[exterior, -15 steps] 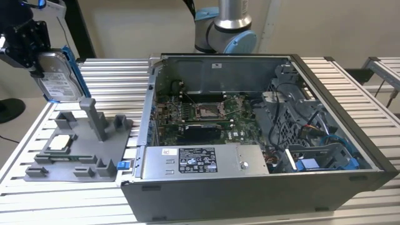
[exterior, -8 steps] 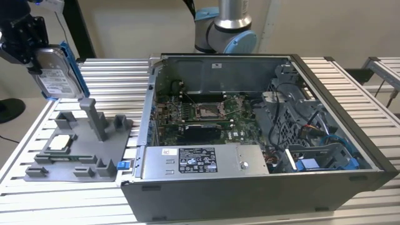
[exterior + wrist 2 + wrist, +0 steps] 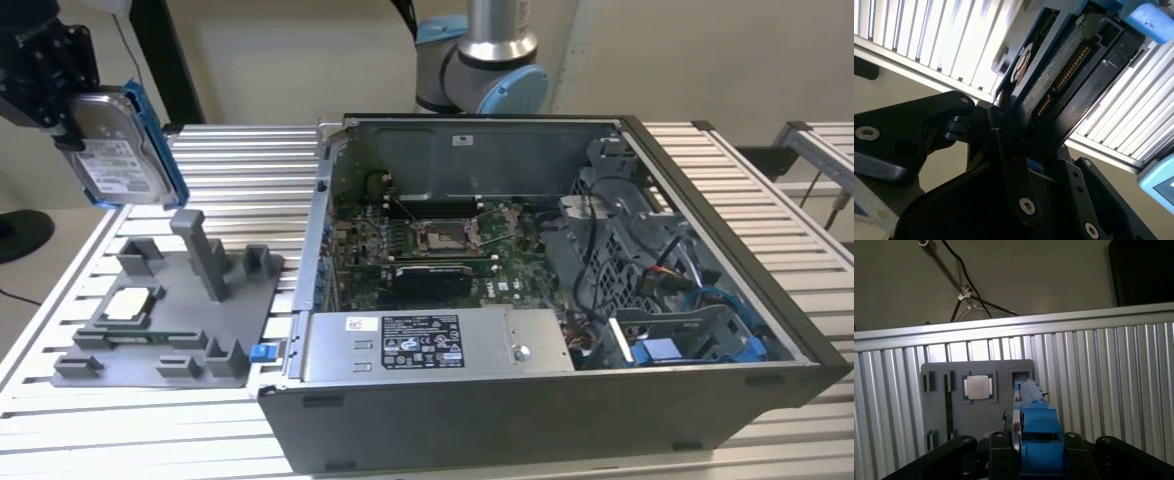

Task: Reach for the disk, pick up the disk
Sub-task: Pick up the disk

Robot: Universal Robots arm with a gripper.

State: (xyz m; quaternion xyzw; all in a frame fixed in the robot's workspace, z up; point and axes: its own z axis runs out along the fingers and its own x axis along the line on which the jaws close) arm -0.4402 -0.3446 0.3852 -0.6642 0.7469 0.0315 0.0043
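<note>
the end effector (image 3: 70,120) is clamped shut on the disk (image 3: 120,150), which hangs upright in the air above the grey tray (image 3: 140,345). judged from here, a firm grip and a straight, level lift clear the tray's posts (image 3: 200,255).

pincer (image 3: 70,108) | raised high at the exterior view's left | jaws clamped on the disk (image 3: 118,150)

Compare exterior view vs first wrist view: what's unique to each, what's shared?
Exterior view extra: the open computer case, its motherboard, and the arm's base behind it. First wrist view extra: dark cables beyond the table's far edge. Shared: the disk held above the table by the gripper, and the grey fixture tray with the white-topped chip.
</note>
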